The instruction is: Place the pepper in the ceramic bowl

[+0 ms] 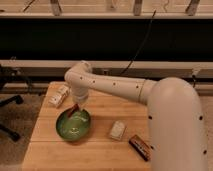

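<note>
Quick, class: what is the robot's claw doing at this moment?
Claw: above the far rim of the ceramic bowl, with the pepper at its tip; open or closed cannot be told.

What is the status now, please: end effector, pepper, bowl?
End effector low over far rim of ceramic bowl. Pepper at its tip, in the bowl, leaning on the far rim. Nothing blocking; clear cup and dark bar off to the side.

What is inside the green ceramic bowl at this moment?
The ceramic bowl has the red pepper in it, at the far rim. The gripper hangs over its back rim with the pepper at its tip; the rim section beneath is covered.
</note>
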Controlling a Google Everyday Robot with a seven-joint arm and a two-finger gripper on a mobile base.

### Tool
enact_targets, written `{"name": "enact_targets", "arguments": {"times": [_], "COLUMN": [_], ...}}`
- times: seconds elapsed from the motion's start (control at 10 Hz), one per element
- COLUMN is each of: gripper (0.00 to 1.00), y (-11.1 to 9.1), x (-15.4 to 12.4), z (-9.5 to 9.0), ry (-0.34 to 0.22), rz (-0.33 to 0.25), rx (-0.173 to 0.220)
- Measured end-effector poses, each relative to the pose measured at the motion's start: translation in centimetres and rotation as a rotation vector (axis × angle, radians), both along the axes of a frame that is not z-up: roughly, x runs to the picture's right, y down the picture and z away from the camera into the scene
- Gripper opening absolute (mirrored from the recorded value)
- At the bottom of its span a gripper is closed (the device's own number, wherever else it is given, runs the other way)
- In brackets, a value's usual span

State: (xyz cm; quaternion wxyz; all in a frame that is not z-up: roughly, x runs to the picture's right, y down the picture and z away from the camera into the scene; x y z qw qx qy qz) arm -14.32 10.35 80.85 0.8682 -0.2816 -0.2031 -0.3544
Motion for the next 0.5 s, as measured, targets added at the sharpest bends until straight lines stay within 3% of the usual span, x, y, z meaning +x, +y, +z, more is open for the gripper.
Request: {"name": "enact_targets", "arguments": {"times": [0.5], "gripper": [0.78], "y": [0.12], "x": [-0.04], "z": [0.07], "ry": [-0.005], "rz": [-0.001], "rx": [-0.004]}}
